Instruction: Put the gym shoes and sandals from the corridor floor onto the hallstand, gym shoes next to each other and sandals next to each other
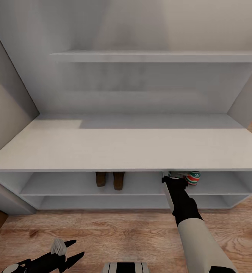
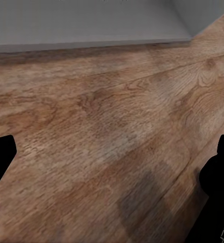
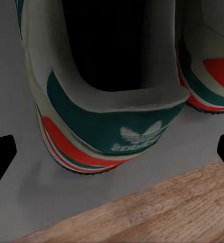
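Both gym shoes [image 3: 99, 109] stand side by side on the upper open shelf of the hallstand [image 1: 122, 151], right of centre, with the two sandals [image 1: 110, 179] paired on the same shelf — near the middle. The right gripper [image 3: 112, 157] sits just behind one shoe's heel, fingers spread and empty. The left gripper [image 1: 67, 252] hangs open over the corridor floor [image 2: 106, 131].

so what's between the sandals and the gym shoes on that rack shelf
Nothing: in the head view, the upper open shelf is bare between the sandals and the gym shoes, up to the right tool reaching in.
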You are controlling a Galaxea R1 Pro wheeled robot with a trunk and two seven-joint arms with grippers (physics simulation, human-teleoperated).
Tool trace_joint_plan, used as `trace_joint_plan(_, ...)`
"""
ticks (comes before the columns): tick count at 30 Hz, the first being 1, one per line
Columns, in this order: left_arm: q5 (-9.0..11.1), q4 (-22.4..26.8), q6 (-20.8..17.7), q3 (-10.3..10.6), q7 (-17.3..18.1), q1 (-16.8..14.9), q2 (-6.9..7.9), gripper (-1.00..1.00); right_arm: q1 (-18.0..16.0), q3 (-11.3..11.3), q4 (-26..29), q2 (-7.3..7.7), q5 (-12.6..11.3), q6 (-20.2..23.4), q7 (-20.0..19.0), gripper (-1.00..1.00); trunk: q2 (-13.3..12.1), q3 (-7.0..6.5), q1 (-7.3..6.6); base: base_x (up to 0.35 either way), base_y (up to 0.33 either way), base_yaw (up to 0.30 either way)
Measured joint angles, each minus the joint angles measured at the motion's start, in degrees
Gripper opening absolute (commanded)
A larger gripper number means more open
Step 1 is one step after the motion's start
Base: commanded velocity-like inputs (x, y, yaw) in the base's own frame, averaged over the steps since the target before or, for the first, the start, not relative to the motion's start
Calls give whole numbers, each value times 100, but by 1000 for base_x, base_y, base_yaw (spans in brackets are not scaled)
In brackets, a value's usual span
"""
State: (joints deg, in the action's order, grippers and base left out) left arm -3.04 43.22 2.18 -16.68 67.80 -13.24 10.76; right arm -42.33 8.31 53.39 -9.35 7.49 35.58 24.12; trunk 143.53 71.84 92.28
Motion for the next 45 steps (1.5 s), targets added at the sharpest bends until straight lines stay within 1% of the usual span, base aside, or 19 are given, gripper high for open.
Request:
trace_joint_plan(7, 5, 0, 0, -1, 0, 0, 0, 100, 0, 0, -2, 0, 0, 0, 0, 100, 0, 0, 0, -14, 0, 0)
trace_joint_plan(12, 8, 0, 4, -1, 0, 0, 0, 100, 0, 0, -2, 0, 0, 0, 0, 100, 0, 0, 2, -181, 0, 0)
trace_joint_plan(45, 10, 2, 6, -11, 0, 0, 2, 100, 8, 8, -21, 0, -6, 0, -17, 100, 0, 0, 4, -327, 0, 0)
